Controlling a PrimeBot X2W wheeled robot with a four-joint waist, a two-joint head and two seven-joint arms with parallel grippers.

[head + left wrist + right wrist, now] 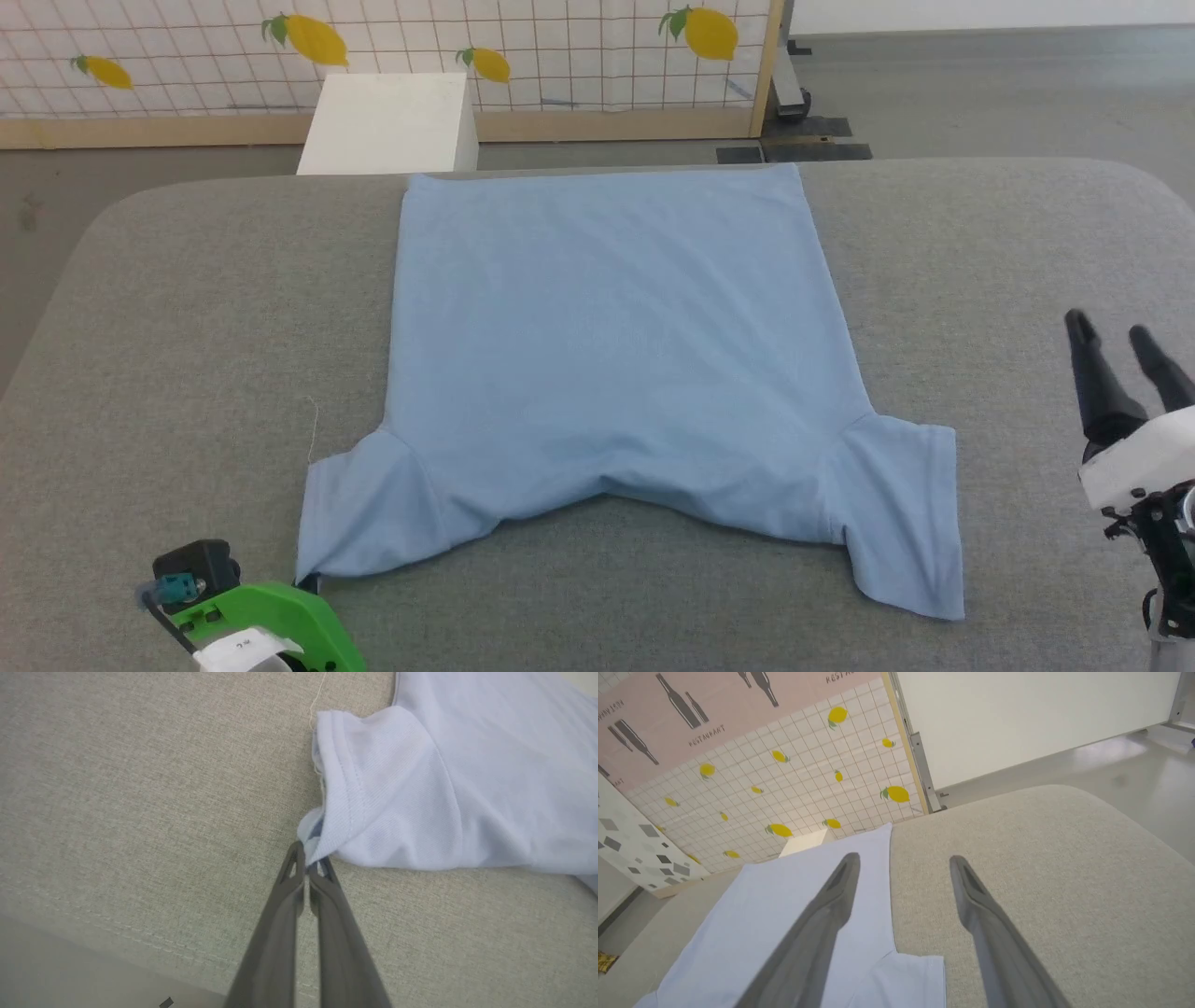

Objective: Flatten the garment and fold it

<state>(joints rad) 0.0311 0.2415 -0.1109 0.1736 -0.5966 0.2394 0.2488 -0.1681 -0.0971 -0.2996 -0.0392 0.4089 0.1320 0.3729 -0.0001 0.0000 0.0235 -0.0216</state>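
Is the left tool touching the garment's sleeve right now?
Touching. The left wrist view shows the left tool shut on the corner of the garment at its sleeve hem.

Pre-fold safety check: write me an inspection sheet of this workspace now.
Surface: grey fabric-covered table, rounded corners.
Job's things: light-blue T-shirt spread flat, hem far, sleeves near.
Clutter: loose thread beside the left sleeve.
Tools: left tool shut on that sleeve's corner; right tool open, empty, raised to the right of the shirt.
Cables: short dark lead at the left wrist.
Surroundings: white box, lemon-print tile panel, grey floor.
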